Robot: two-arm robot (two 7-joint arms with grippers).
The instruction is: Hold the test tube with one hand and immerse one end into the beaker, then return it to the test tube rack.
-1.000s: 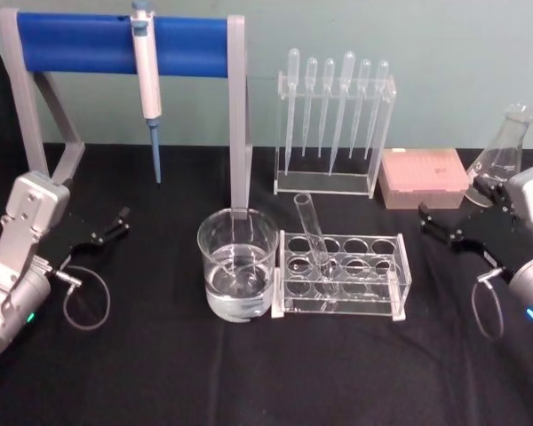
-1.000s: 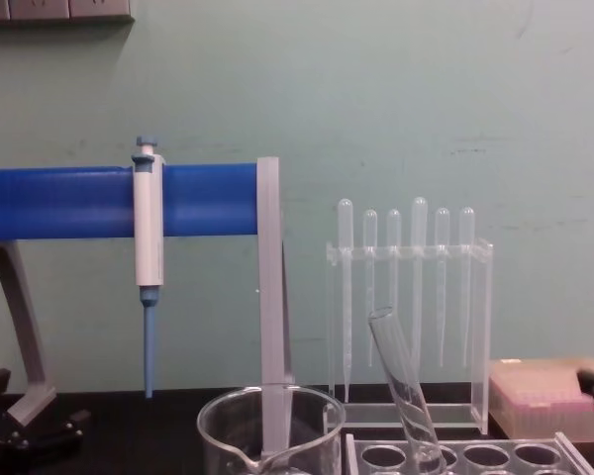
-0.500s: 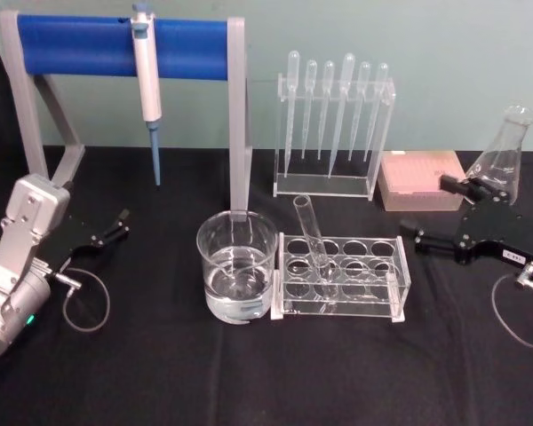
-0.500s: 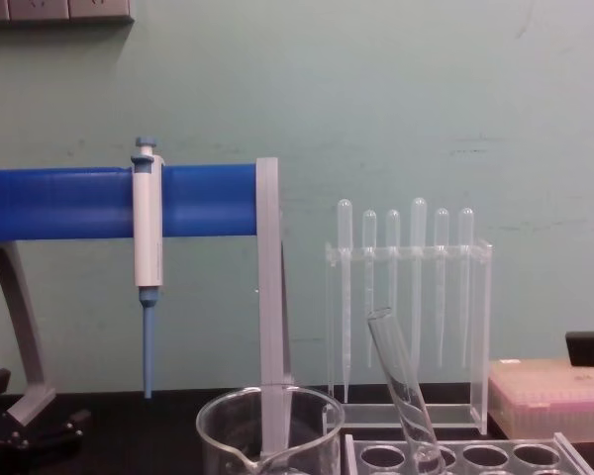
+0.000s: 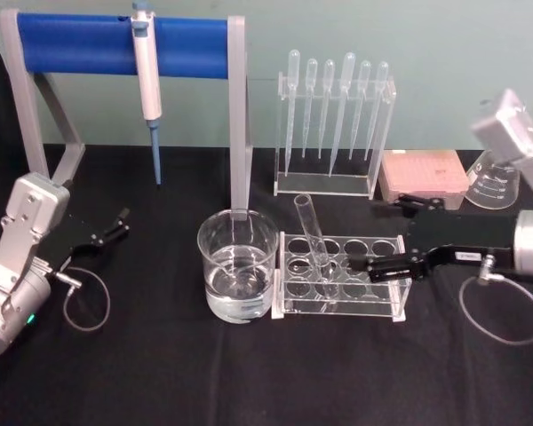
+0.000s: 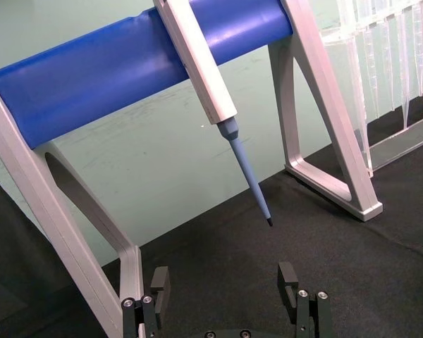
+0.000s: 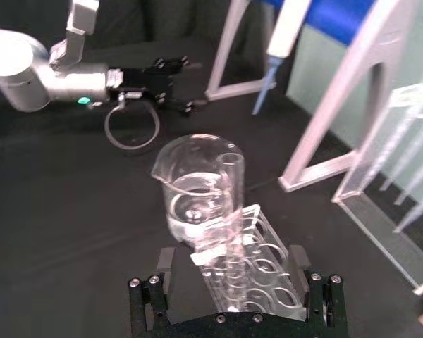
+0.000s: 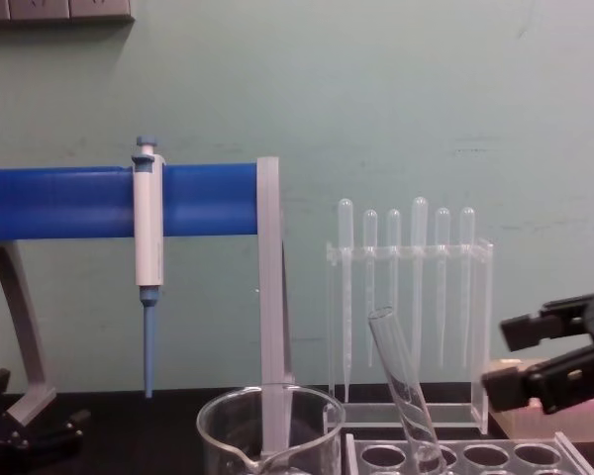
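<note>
Over the right end of the rack (image 5: 338, 303), the right claw (image 5: 362, 236) gapes wide and empty, near the test tube (image 5: 312, 229), which leans in a rack hole beside the beaker (image 5: 237, 266). The left claw (image 5: 112, 226) sits open at the table's (image 5: 249, 373) left.

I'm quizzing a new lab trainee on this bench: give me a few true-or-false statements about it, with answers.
1. The tube leans in the rack. True.
2. The right hand grips the tube. False: it is open, to the right of the tube and apart from it.
3. The beaker holds clear liquid. True.
4. The beaker stands to the right of the rack. False: it stands to the rack's left.
5. The left hand is open, low at the left of the table. True.
</note>
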